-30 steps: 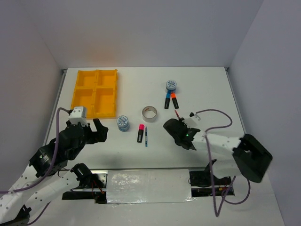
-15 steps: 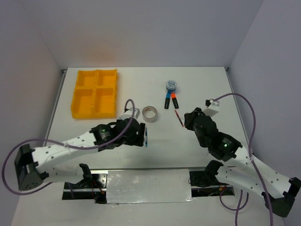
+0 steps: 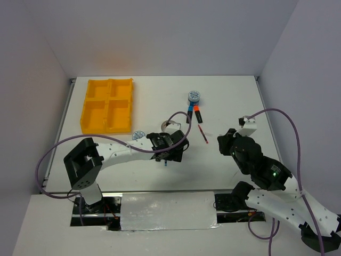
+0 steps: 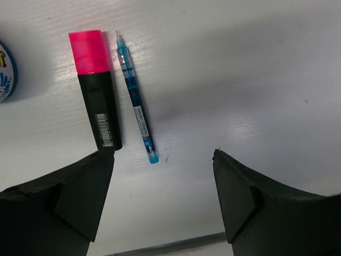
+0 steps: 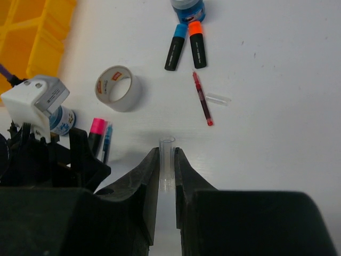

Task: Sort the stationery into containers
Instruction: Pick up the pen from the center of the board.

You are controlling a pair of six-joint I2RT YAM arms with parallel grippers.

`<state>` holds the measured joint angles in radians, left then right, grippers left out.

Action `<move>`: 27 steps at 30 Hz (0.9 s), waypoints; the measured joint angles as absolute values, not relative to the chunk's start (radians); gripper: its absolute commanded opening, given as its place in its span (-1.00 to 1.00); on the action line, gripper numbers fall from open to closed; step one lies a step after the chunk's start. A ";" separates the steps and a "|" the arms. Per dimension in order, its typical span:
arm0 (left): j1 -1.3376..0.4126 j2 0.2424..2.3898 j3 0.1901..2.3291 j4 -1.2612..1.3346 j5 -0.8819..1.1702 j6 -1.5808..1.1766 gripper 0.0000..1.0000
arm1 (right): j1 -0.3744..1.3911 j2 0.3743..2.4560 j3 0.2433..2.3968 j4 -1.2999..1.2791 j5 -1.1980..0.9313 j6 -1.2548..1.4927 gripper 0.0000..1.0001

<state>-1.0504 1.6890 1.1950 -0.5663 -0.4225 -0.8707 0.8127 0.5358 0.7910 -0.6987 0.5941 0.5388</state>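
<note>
Pink highlighter (image 4: 96,90) and teal pen (image 4: 136,101) are lying side by side on the table (image 4: 256,64) beneath the left gripper (image 4: 162,154), its jaws standing apart; we are seeing the right gripper (image 5: 167,151) clamping a clear cap (image 5: 167,142).

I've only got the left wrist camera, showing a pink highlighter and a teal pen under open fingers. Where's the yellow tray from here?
Observer: The yellow tray sits at the far left of the table, well away from the left gripper.
Operator: What's the right arm doing?
Observer: The right gripper is shut on a small clear tube, possibly a pen cap.
Operator: Anything else near my pen?
Observer: A silver-grey tape ring lies just past the pink highlighter and teal pen, touching neither.
</note>
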 measured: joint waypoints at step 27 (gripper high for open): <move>-1.004 1.835 1.206 -0.515 -0.406 -0.898 0.30 | 0.812 0.495 0.758 -0.691 0.516 0.485 -1.00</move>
<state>-1.0042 1.8351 1.2064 -0.5152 -0.4065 -0.8982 0.8124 0.4950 0.7582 -0.6910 0.5156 0.4854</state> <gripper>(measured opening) 0.651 0.204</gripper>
